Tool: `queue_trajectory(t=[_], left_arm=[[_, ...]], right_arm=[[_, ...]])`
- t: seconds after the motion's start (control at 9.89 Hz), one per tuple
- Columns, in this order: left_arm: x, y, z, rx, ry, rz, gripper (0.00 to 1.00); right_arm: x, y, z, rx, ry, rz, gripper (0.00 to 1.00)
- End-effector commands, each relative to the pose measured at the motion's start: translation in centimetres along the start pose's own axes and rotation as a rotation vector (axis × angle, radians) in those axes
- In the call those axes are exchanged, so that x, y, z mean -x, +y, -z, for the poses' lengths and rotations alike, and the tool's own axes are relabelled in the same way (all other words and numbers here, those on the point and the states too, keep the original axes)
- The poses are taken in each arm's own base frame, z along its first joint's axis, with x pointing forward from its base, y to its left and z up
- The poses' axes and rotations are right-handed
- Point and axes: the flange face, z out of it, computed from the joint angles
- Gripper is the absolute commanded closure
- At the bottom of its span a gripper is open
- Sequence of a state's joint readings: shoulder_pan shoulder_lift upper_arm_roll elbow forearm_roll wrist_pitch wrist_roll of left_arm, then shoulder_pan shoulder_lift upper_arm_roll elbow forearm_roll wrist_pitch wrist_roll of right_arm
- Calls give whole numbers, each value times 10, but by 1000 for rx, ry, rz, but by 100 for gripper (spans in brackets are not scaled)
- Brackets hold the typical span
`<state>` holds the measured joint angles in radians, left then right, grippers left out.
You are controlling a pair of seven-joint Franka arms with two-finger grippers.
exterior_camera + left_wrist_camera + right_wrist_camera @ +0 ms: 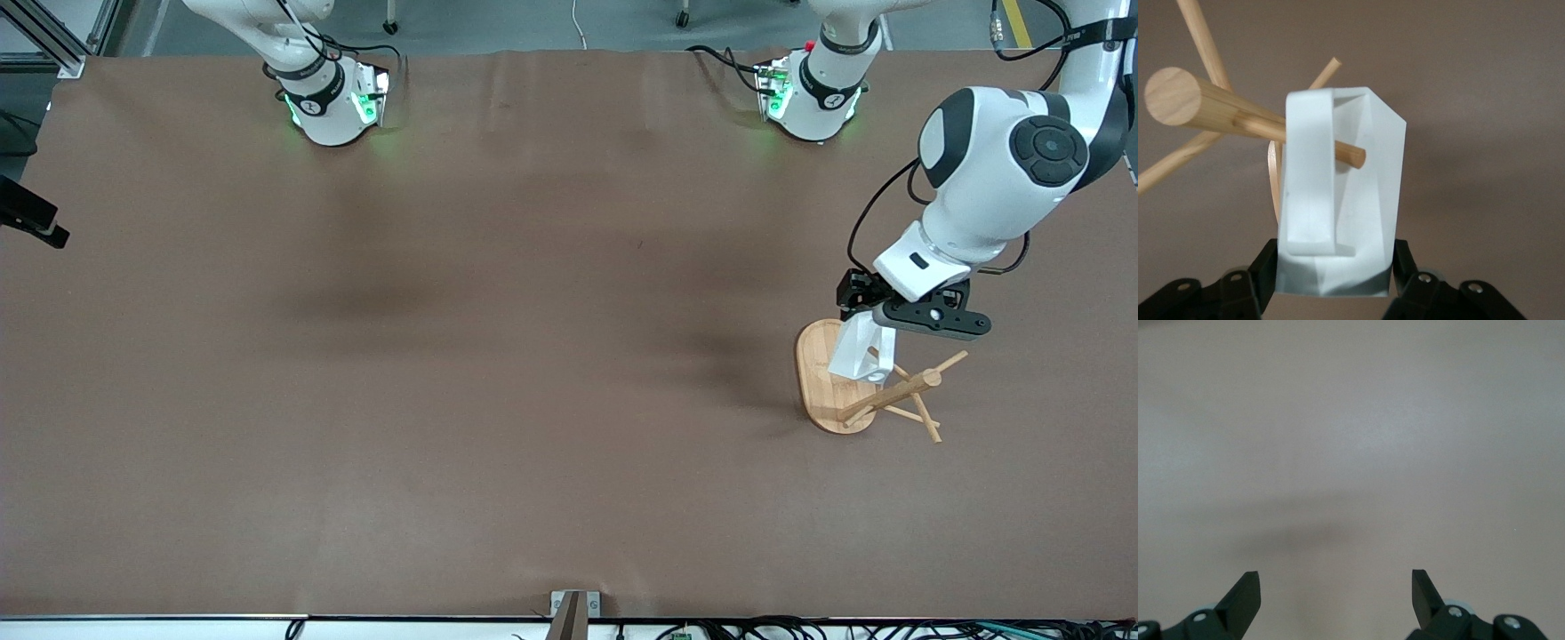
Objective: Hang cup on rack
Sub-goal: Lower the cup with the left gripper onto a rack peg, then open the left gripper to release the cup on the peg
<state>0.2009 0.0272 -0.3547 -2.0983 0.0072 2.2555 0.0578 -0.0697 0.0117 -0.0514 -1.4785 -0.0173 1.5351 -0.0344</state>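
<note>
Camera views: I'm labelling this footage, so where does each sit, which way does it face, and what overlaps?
Front view: high across the table, facing both arm bases; shows the left end effector over the light bamboo mug rack.
Left wrist view: on the left wrist, looking past its end effector, shut on the small white faceted cup, a peg through the handle.
Right wrist view: on the waiting right wrist, facing bare table; open right end effector.
Shared: front and left wrist views show cup and rack.

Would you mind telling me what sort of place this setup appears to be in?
Probably a robotics lab: two arm bases bolted to a brown-covered table, loose cables along its edge, and aluminium framing in one corner.
</note>
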Motion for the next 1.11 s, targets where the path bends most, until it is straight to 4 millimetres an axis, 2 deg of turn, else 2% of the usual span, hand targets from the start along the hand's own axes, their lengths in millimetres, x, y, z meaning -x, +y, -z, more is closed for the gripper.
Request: queue_trajectory(t=[0.0,0.2,0.3,0.4,0.51,0.61,0.81,1.01], left_arm=[[8,-5,-16,13,-11,-14,82],[9,-6,-21,16,-19,-12,79],[8,-6,-23,19,-23,-13,74],[8,-6,-24,20,-23,-13,60],[7,-6,-24,20,-23,-13,12],[6,-6,-22,19,-18,-15,0],[6,-6,-19,18,-17,-15,0],[0,-5,-8,15,1,-18,0]], right_arm=[[-2,3,-2,15,1,-18,0],[-1,3,-2,15,-1,-18,0],[-1,4,-2,15,-1,-21,0],[-1,5,-2,15,-1,-21,0],[-1,6,-2,14,1,-24,0],[-1,6,-2,15,0,-24,0],[-2,6,-3,14,-1,-23,0],[-2,7,-4,15,-3,-26,0]])
